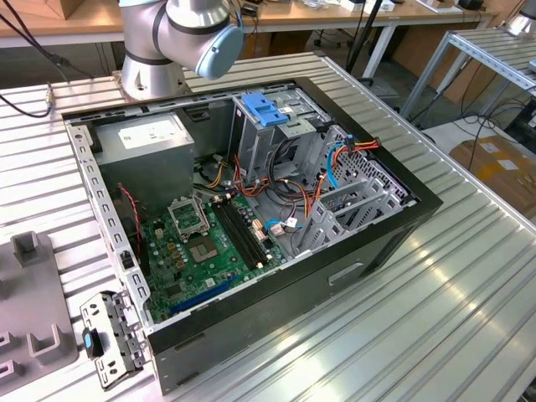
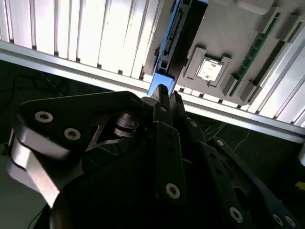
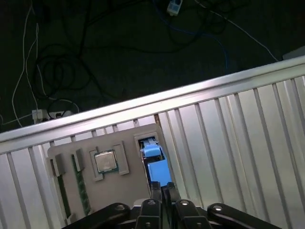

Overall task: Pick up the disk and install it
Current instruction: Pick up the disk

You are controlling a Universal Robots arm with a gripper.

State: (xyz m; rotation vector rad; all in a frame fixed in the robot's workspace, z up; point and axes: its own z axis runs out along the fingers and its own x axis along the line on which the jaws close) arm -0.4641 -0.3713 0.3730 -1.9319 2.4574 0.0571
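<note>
**Q:** Hand state?
**A:** The black linkage-arm gripper (image 3: 162, 190) has its two fingers pressed together. Only a seam shows between them, and nothing is caught there.

**Q:** Where is the disk?
**A:** The disk (image 3: 153, 160), a flat silver drive in a blue plastic carrier, stands on edge in a slot of the moulded grey plastic tray (image 3: 131, 191). Its blue edge is turned toward the wrist. A square silver processor chip (image 3: 106, 161) sits just beside it in the same tray.

**Q:** Which way does it lie from the tips?
**A:** In the first wrist view the tips cover the disk's end farther from the table rim. In the second wrist view they cover the rim-side end. Judgement: the tips hang over the disk, apart from it, not touching. Its long axis runs in line with the finger seam, so one finger stands toward each flat face.

**Q:** And beyond that?
**A:** The tray lies near the rim of the ribbed aluminium table (image 3: 248, 129). In the exterior view it sits at the exterior view's left, well apart from the open black computer case (image 1: 360, 255).
</note>
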